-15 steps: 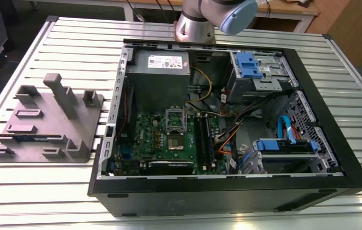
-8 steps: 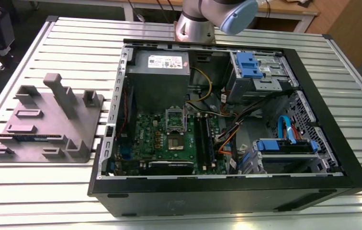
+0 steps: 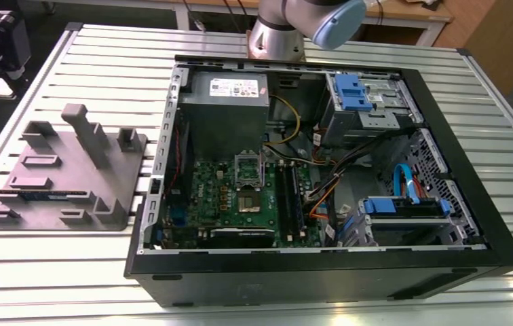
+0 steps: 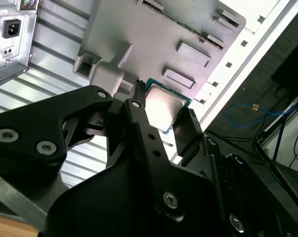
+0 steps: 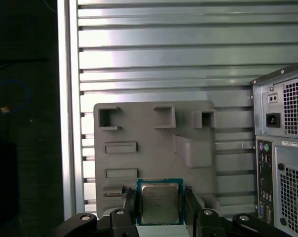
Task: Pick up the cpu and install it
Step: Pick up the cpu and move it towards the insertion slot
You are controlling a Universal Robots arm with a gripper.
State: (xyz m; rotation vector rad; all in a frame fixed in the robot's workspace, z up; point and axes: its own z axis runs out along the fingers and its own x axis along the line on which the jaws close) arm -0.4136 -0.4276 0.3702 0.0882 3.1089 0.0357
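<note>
The pincer [image 5: 160, 208] is clamped on the cpu [image 5: 160, 203], one black finger [image 5: 130, 203] on each of two opposite edges, so the chip's silvery top faces the camera in the first wrist view. In the second wrist view the cpu [image 4: 165, 106] sits tilted between the fingertips of the pincer [image 4: 164, 117]. Beyond the pincer, apart from the chip, lies the grey fixture tray [image 5: 154, 148] on the ribbed tabletop [image 5: 164, 49]. The computer case [image 5: 282, 148] stands off to one side of the pincer. In the exterior view, a segment of the arm [image 3: 297, 27] rises behind the open case [image 3: 329, 268]
</note>
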